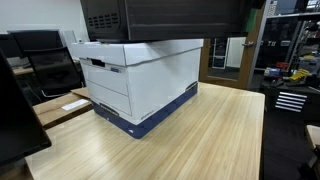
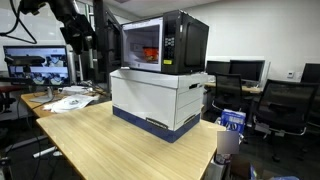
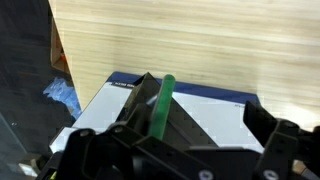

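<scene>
Wide wooden desk [image 1: 220, 130] across both exterior views. On it, near the middle of the frame, a big white box [image 2: 150, 100] with a blue bottom. On top of the box, a black microwave [image 2: 185, 40]. At the upper left of an exterior view, the dark robot arm [image 2: 72, 30], reaching down beside the microwave.

Low in the wrist view, black fingers [image 3: 140, 100] spread wide, squeezing nothing. Between them, a thin green strip above a white surface [image 3: 215, 115] with a blue edge. Maybe the box top, but hard to tell. Close against the finger at the left of the frame, well apart from the other one.

Cannot tell if the lower end rests on anything or is fixed to something. Nothing gripping the strip, but whether it could tip, roll or drop off is unclear. Might get bumped by a finger.

Long and thin, lying lengthwise from bottom to top of the frame. Top end leaning a little right, pointing at the bare wood up top.
</scene>
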Motion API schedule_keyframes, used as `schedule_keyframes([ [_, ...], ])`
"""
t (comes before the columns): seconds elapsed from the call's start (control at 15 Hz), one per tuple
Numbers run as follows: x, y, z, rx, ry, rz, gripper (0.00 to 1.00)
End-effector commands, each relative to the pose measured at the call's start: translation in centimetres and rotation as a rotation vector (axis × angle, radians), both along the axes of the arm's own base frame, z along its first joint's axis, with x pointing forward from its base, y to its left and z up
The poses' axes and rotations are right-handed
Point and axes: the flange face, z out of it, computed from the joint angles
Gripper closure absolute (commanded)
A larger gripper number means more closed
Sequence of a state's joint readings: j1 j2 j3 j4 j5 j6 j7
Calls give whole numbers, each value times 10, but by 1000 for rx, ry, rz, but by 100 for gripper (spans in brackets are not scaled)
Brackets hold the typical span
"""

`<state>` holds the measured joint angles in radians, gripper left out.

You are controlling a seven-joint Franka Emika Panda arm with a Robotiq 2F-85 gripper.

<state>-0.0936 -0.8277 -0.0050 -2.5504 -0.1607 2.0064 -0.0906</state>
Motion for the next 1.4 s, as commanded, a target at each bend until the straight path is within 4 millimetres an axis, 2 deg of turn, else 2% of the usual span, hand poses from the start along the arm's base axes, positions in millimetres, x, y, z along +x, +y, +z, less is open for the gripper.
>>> schedule_keyframes([
  [0.0,2,42,27,52,82,63,0],
  [0.2,-4,68,62,82,110,85,0],
  [0.53,-9,97,103,137,122,108,0],
  [0.8,-6,109,128,169,102,116,0],
  [1.07,0,118,162,179,45,145,0],
  [1.33,16,122,178,174,-33,144,0],
])
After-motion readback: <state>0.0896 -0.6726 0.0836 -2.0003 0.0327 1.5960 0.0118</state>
